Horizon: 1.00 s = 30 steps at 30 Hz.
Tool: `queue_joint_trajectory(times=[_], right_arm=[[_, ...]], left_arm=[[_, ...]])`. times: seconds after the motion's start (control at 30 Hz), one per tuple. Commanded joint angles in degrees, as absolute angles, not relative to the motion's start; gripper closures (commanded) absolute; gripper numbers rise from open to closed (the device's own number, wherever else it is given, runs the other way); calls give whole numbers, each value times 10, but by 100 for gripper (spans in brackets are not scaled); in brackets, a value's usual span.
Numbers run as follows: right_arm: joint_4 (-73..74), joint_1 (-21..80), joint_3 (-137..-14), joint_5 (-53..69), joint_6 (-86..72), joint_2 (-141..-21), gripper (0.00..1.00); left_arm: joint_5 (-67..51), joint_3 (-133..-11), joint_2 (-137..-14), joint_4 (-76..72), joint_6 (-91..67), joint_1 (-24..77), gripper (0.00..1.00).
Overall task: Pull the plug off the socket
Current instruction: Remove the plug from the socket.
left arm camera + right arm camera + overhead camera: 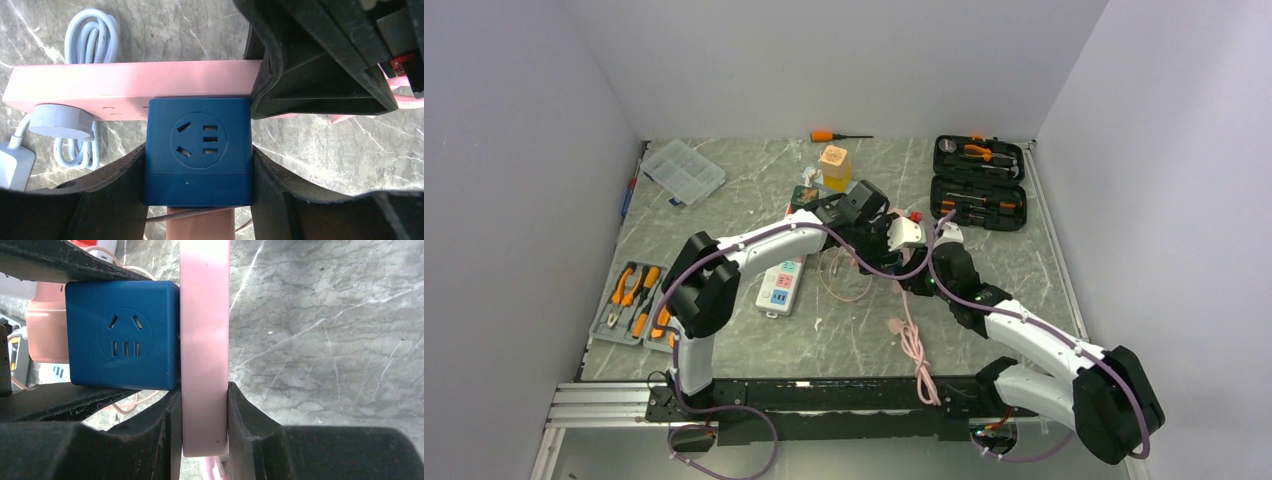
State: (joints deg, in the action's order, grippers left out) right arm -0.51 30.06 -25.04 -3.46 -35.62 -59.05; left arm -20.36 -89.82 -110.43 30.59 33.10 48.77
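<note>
Both clamped: left tool (197,172) grips blue plug (198,135), right tool (205,427) grips pink socket strip (205,315); prongs hidden.

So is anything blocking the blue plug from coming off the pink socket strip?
Nothing visible does. The left gripper is shut on the blue plug, one finger on each side. The right gripper clamps the pink socket strip. Nothing sits between either gripper and what it holds.
</note>
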Motion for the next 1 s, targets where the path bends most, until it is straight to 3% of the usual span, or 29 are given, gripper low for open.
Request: queue_joint_trajectory(times=[0.0,0.6,0.77,0.8,0.97], right_arm=[[64,266,-275,-222,-362,-608,100],[117,265,-326,-259,-384,-700,100],[21,265,-271,-144,-354,-641,42],[11,265,-263,-138,-356,-636,36],[45,257,-268,-141,-375,-657,36]], left_arm=[[-157,-858,-1042,420,315,439,100],[-199,-839,-1004,458,339,416,100],[-212,-857,-1016,457,338,413,100],[-216,-862,-1019,457,337,412,100],[-231,-881,-1027,467,338,413,100]])
